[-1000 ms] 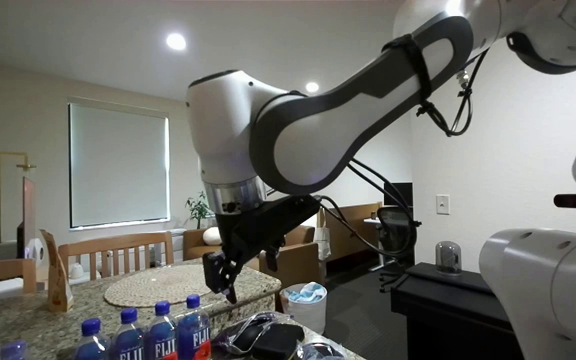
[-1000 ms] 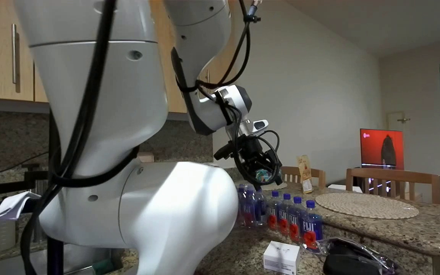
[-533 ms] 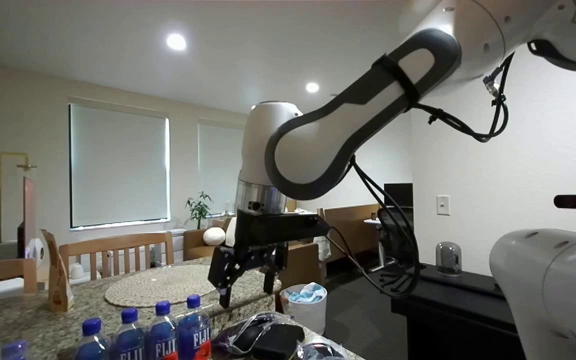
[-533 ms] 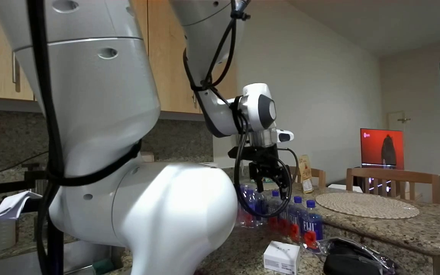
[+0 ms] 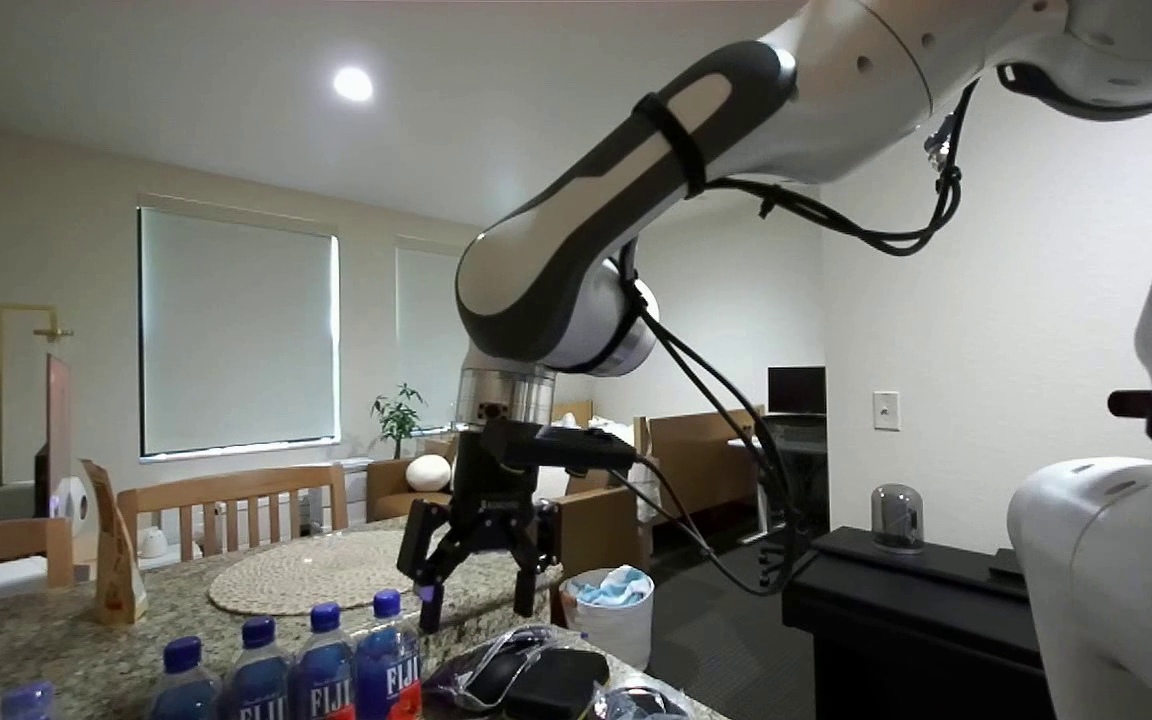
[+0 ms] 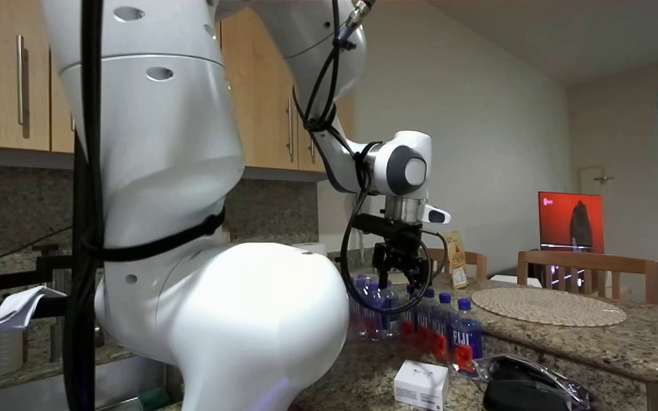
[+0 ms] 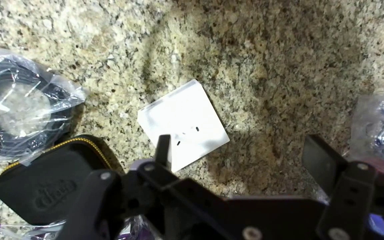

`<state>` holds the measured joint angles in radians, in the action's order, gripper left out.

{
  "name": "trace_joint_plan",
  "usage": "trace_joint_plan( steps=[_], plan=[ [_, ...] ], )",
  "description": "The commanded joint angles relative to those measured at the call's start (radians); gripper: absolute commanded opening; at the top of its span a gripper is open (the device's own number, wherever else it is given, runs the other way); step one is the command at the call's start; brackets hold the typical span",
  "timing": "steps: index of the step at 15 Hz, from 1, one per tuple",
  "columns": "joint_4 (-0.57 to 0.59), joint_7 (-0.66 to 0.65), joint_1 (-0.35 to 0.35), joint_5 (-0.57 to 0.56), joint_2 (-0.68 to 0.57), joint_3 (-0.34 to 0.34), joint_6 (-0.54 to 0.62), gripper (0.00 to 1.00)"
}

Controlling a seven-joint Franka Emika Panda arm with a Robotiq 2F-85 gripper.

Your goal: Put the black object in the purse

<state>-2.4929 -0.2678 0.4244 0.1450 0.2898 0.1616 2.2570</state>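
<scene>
The claw (image 5: 477, 608) hangs pointing down above the speckled granite worktop (image 7: 262, 76), its two fingers set wide apart with a broad gap between them. In the wrist view one fingertip covers a little of a white box (image 7: 185, 121), which lies flat on the stone. A black case (image 7: 50, 186) trimmed in yellow lies near that box, apart from it, the raised mark on its face too blurred to read; whether this is the black object or the purse, I cannot tell. At the case's edge is a clear plastic bag (image 7: 68, 96) with a coil of dark cable (image 7: 15, 145) inside, and along another side a clear wrapper (image 5: 511, 652) encloses something dark, hard to make out. Blue-capped FIJI water bottles (image 5: 391, 670) stand upright in a row near the wrapper; in an exterior view more crowd together farther back. On the worktop's raised level lies a round woven placemat (image 6: 549, 306), with a tan paper packet (image 6: 456, 260) standing near it. Beyond are wooden chairs (image 6: 589, 264) and a screen (image 6: 569, 220) showing a dark shape on red. In an exterior view a white bin (image 5: 626, 638) holds a blue-and-white cloth (image 5: 619, 587), and a transparent dome (image 5: 896, 515) sits on black furniture (image 5: 921, 620).
</scene>
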Motion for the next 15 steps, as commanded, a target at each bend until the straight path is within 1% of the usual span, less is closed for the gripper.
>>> trace_joint_plan(
  steps=[1, 2, 4, 15],
  plan=[
    [0.056, 0.003, -0.136, 0.026, -0.054, -0.146, -0.052, 1.00],
    [0.029, 0.021, -0.158, 0.030, -0.030, -0.165, -0.026, 1.00],
    [0.042, 0.016, -0.180, 0.024, -0.046, -0.193, -0.027, 1.00],
    [0.046, 0.015, -0.184, 0.023, -0.054, -0.195, -0.028, 1.00]
  ],
)
